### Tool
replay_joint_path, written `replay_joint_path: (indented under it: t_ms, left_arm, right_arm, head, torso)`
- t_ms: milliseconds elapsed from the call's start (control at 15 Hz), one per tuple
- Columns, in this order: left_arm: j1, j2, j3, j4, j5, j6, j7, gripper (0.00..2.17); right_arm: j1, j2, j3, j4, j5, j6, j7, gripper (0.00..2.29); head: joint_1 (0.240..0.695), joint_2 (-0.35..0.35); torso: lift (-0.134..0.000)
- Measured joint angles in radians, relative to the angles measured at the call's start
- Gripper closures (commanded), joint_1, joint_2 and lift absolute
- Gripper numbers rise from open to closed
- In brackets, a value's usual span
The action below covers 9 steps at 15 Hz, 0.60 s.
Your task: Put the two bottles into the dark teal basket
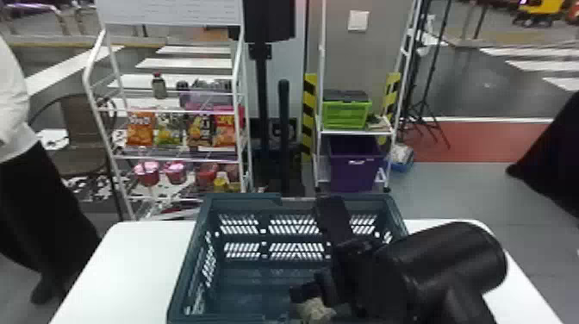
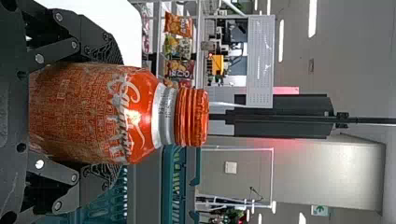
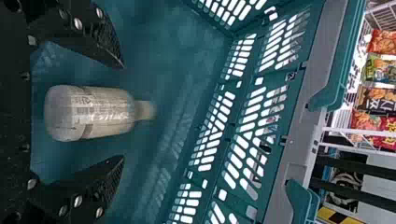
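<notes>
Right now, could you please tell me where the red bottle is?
In the left wrist view, the red bottle is upright in the left gripper, clasped between its fingers, with the dark teal basket to the robot's right.

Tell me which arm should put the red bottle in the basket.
Left, I'd say: the left end effector grips the red bottle, while the right end effector is open by the pale bottle in the basket.

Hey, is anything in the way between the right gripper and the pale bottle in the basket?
Nothing visible is: from the right gripper, the pale bottle shows unobstructed between its open fingers, inside the basket.
</notes>
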Motion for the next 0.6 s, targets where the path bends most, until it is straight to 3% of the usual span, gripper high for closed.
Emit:
replay_joint_path:
  t_ms: [267, 600]
  left_arm:
    - [0.001, 0.000, 0.000, -0.005, 0.005, -0.001, 0.000, 2.15]
    - [0.002, 0.000, 0.000, -0.008, 0.014, -0.004, 0.000, 2.15]
  right_arm:
    - [0.069, -0.012, -0.008, -0.140, 0.013, -0.081, 0.000, 0.01]
    - [0.351, -0.141, -0.059, -0.387, 0.050, -0.451, 0.014, 0.01]
  head:
    - [0.499, 0.000]
    - [0.499, 0.000]
  torso:
    - [0.000]
    - [0.000]
